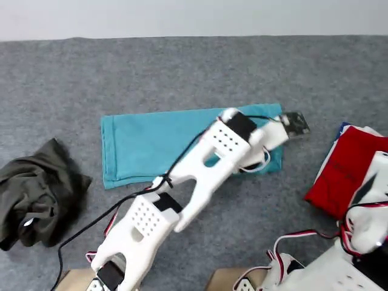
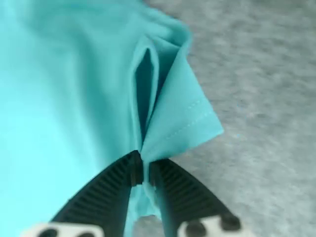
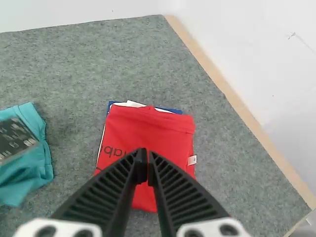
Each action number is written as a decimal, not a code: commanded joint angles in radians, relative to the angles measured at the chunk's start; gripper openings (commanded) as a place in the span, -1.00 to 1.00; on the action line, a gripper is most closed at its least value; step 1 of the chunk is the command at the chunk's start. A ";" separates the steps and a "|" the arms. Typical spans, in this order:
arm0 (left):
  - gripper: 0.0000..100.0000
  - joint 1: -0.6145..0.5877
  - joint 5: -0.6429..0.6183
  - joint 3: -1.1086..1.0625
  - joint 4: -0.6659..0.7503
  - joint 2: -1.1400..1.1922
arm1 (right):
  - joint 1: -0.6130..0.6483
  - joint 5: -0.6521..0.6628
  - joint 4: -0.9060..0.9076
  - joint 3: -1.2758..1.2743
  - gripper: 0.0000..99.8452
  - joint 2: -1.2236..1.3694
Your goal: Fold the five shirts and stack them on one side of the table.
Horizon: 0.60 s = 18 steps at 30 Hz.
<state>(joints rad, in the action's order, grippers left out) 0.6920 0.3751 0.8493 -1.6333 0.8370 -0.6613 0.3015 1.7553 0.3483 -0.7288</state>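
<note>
A: Left side of the table (image 1: 242, 66)?
B: Olive shirt (image 1: 36, 194) lay crumpled there, apart from both arms.
A: Middle?
B: Teal shirt (image 1: 151, 148) lay folded flat. Left arm (image 1: 182, 200) stretched diagonally across it from the near edge. Left gripper (image 2: 143, 165) pinched a fold of fabric at its right end.
A: Right?
B: Red shirt (image 3: 148, 138) sat folded on top of blue and white layers. Right gripper (image 3: 144, 160) hung above it, jaws pressed together.

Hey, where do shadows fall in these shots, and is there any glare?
High view: even light, just a faint shadow under the white arm on the folded teal shirt. Left wrist view: a dark shadow inside the teal shirt's fold beyond the black fingers. Right wrist view: no glare on the folded red shirt.
</note>
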 commanded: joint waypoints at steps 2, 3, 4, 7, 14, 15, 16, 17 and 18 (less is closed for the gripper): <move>-0.99 -0.061 -0.012 0.041 0.074 0.014 | -0.012 0.005 0.039 -0.005 -0.98 -0.004; -0.99 -0.071 -0.014 0.041 0.087 0.021 | -0.012 0.005 0.039 -0.005 -0.98 -0.004; -0.99 -0.078 -0.014 0.041 0.098 0.031 | -0.012 0.005 0.039 -0.005 -0.98 -0.002; -0.94 -0.097 -0.014 0.041 0.127 0.058 | -0.012 0.005 0.039 -0.005 -0.98 -0.002; -0.84 -0.140 -0.015 0.041 0.216 0.089 | -0.012 0.005 0.039 -0.005 -0.98 -0.004; -0.83 -0.146 -0.015 0.041 0.227 0.091 | -0.012 0.005 0.039 -0.005 -0.98 -0.004; -0.83 -0.153 -0.015 0.041 0.236 0.091 | -0.012 0.005 0.039 -0.005 -0.98 -0.004; -0.83 -0.161 -0.015 0.041 0.241 0.089 | -0.012 0.005 0.039 -0.005 -0.98 -0.004; -0.83 -0.169 -0.014 0.041 0.244 0.086 | -0.012 0.005 0.039 -0.005 -0.98 -0.004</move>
<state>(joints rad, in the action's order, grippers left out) 0.5462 0.3690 0.8493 -1.4154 0.9429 -0.6613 0.3015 1.7553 0.3483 -0.7288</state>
